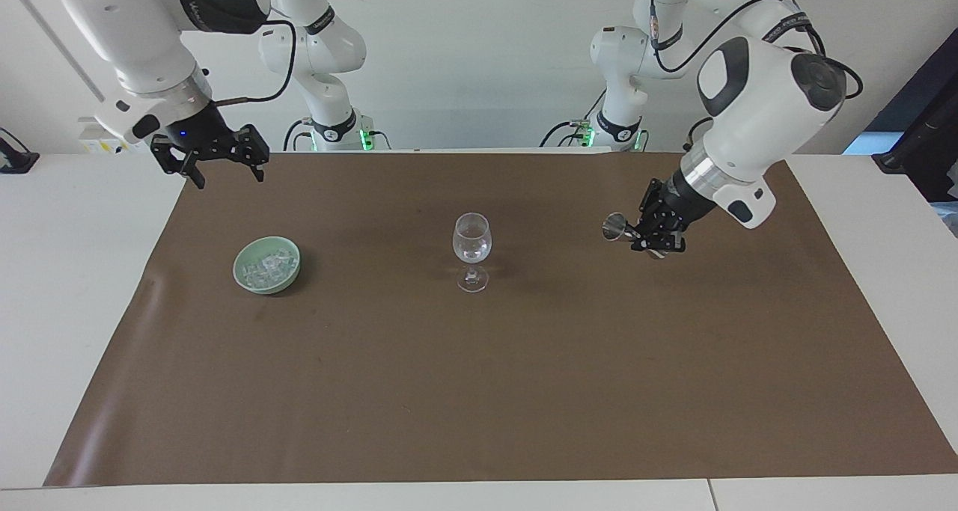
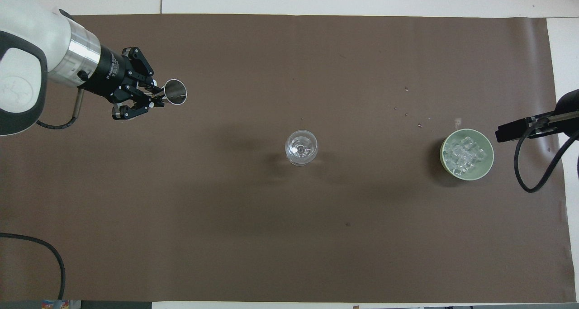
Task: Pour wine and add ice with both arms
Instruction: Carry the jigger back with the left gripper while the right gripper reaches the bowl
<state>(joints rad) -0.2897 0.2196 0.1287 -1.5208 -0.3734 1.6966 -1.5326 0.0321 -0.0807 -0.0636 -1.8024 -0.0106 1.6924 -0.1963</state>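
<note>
A clear stemmed wine glass (image 1: 472, 245) (image 2: 301, 147) stands upright mid-mat; something glints at its bottom, and whether that is wine I cannot tell. The ice (image 1: 268, 264) (image 2: 463, 154) is heaped in a pale green bowl (image 1: 241, 273) (image 2: 475, 177) toward the right arm's end. My left gripper (image 1: 650, 239) (image 2: 151, 99) is shut on the waist of a steel jigger (image 1: 617, 228) (image 2: 175, 92). It holds the jigger tipped on its side, high over the mat toward the left arm's end. My right gripper (image 1: 223, 168) (image 2: 511, 131) hangs open and empty over the mat's edge, beside the bowl.
A brown mat (image 1: 479, 391) (image 2: 289, 236) covers most of the white table (image 1: 75, 286). Small specks (image 2: 407, 103) dot the mat between the glass and the bowl. The right arm's black cable (image 2: 533, 173) loops down past the bowl's outer side.
</note>
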